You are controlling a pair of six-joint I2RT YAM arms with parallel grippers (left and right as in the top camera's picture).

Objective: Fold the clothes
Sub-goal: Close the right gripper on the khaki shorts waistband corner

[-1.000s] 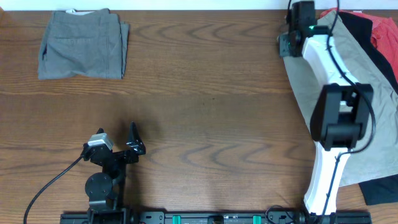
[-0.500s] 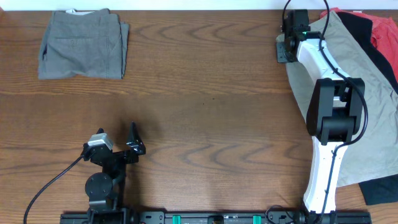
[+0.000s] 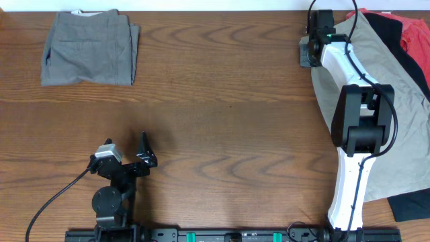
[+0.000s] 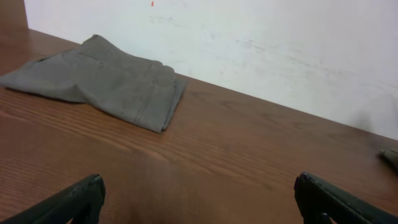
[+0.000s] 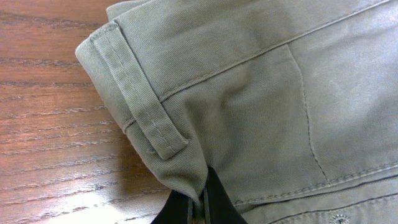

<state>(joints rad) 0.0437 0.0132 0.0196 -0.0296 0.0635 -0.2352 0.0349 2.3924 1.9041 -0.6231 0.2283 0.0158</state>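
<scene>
Wood worktop (image 3: 222,101), khaki shorts (image 3: 410,128) spread flat, black pair (image 3: 386,27) & red pair (image 3: 418,33) touching khaki's far side, rt hand (image 5: 200,205) clamped on khaki waistband corner, folded grey pair (image 3: 91,48) well left of khaki, left hand (image 4: 202,199) fingers apart, empty.

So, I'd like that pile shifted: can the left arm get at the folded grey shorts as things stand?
Probably yes: only bare table lies between the left end effector, its fingers open, and the folded grey shorts.
</scene>
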